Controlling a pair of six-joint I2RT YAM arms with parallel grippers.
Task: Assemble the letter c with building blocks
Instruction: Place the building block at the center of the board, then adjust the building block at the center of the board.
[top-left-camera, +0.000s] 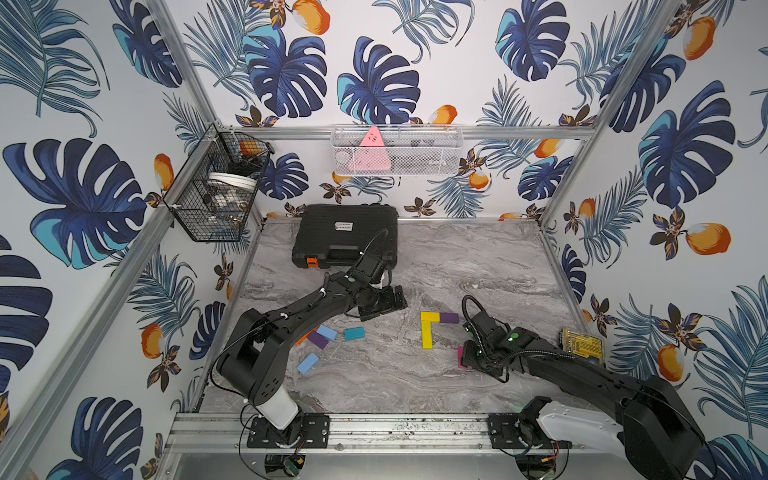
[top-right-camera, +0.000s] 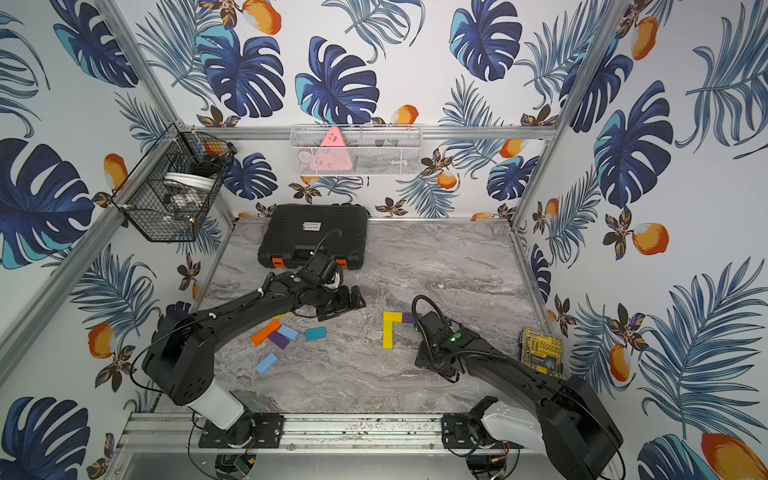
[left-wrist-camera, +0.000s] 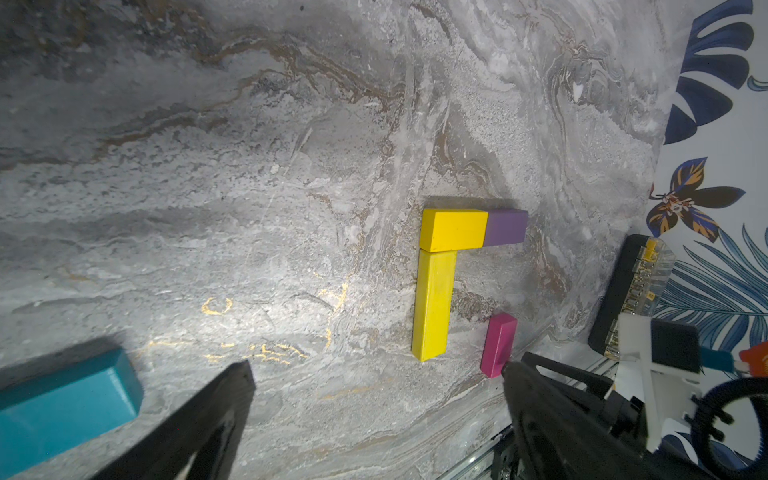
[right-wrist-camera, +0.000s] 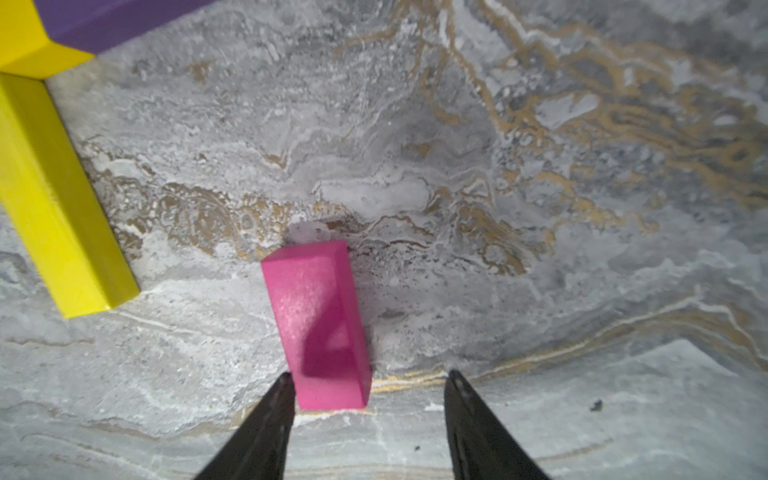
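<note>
A short yellow block (top-left-camera: 430, 318), a purple block (top-left-camera: 449, 318) and a long yellow block (top-left-camera: 427, 336) lie joined as a corner, also clear in the left wrist view. A magenta block (right-wrist-camera: 318, 324) lies flat on the table, apart from the long yellow block (right-wrist-camera: 54, 199). My right gripper (right-wrist-camera: 370, 375) is open just to the right of it, one fingertip (right-wrist-camera: 284, 384) beside the block's near end, gripping nothing. My left gripper (top-left-camera: 384, 301) hovers open and empty in front of the black case. Loose blocks lie left: light blue (top-left-camera: 327, 332), teal (top-left-camera: 354, 333), purple (top-left-camera: 318, 340), light blue (top-left-camera: 308, 364), orange (top-right-camera: 266, 331).
A big black case (top-left-camera: 345, 237) sits at the back left of the marble table. A yellow box of small parts (top-left-camera: 582, 343) stands near the right edge, behind my right arm. Two wire baskets (top-left-camera: 397, 151) hang on the walls above the table.
</note>
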